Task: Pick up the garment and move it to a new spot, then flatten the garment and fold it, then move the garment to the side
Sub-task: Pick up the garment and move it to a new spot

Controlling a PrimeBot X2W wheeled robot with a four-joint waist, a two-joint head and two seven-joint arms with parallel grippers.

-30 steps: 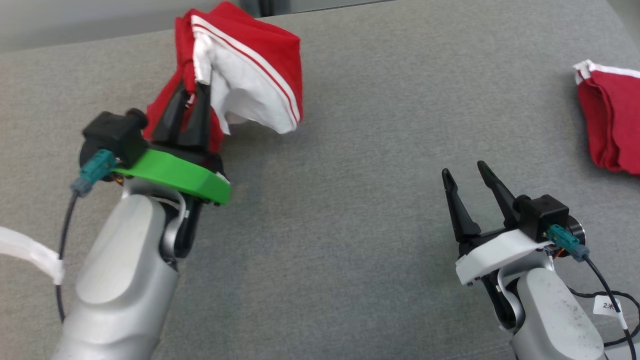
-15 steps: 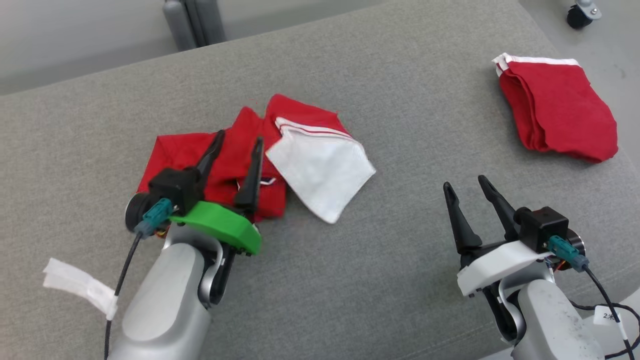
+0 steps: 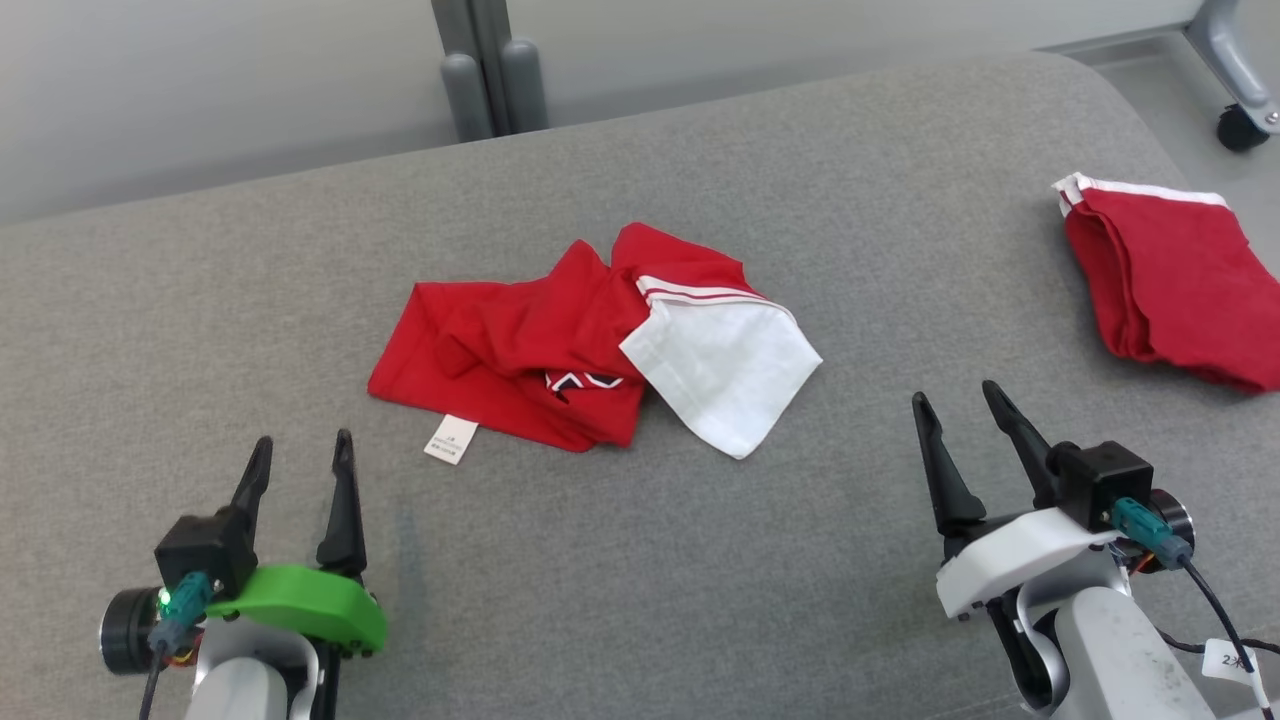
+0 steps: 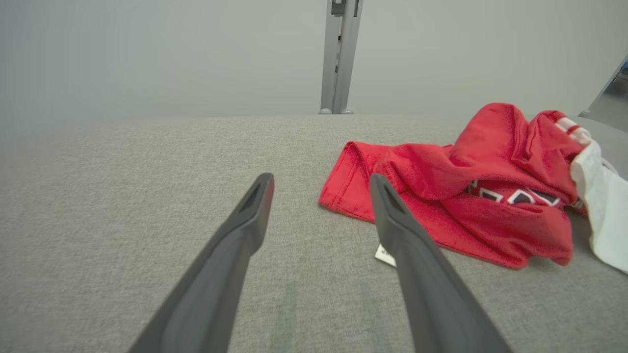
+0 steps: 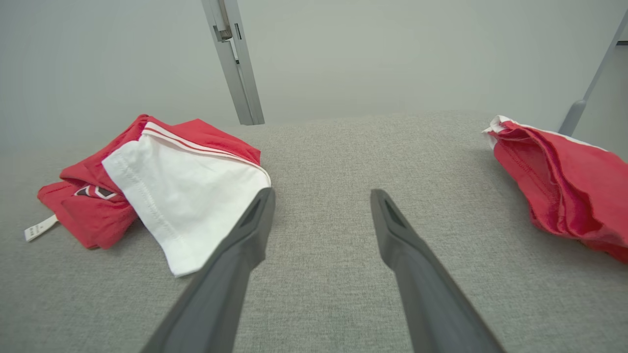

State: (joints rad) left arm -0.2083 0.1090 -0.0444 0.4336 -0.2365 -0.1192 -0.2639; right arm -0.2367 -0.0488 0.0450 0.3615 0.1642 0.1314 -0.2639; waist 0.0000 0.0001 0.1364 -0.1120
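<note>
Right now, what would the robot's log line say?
crumpled red-and-white garment on grey fabric surface | left fingers open | right fingers open

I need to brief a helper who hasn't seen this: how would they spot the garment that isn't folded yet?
On the grey upholstered surface, look to the middle. The crumpled red garment lies there, with a white panel on its right and a white label at its near edge. Unlike the folded red garment at the right edge, it is rumpled.
</note>
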